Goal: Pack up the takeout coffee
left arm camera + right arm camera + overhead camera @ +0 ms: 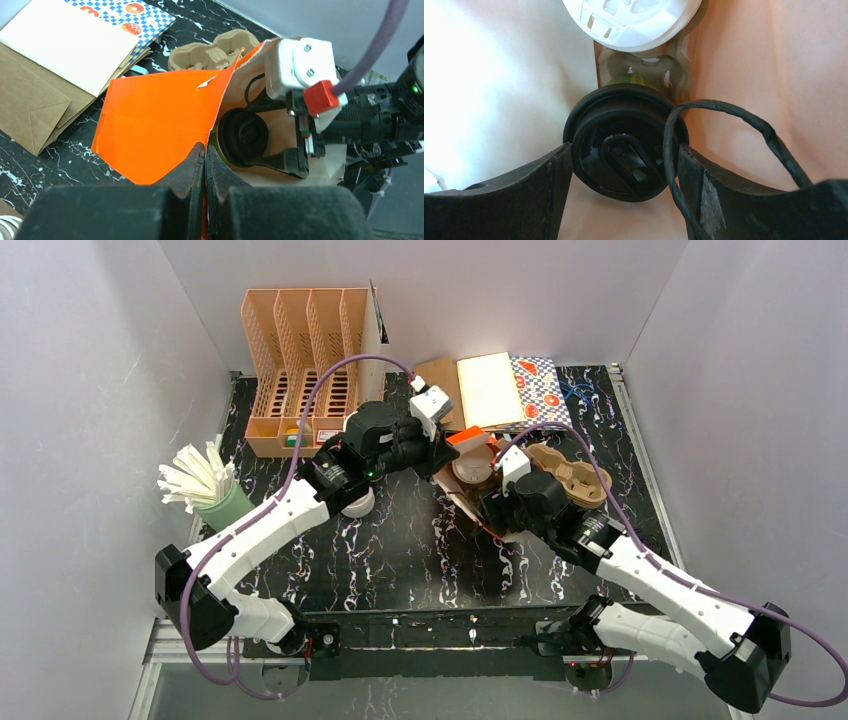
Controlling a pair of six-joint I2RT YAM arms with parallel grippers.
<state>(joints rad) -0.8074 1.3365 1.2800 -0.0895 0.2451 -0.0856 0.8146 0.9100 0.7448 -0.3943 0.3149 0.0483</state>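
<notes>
An orange paper bag (155, 125) lies on the dark marble table (420, 550) with its mouth held open. My left gripper (205, 147) is shut on the bag's torn edge. Inside stand two takeout coffees in a cardboard holder. One green cup has a black lid (624, 142), the other a white lid (631, 20). My right gripper (624, 150) reaches into the bag, and its two fingers press the sides of the black lid. A black cord handle (744, 117) loops over the right finger. From above, the white lid (470, 470) shows inside the bag.
An empty cardboard cup carrier (575, 475) sits right of the bag. Flat paper bags (490, 390) lie behind it. A peach file organizer (305, 360) stands at the back left, a green cup of straws (205, 490) at the left, and a white cup (358, 503) under my left arm.
</notes>
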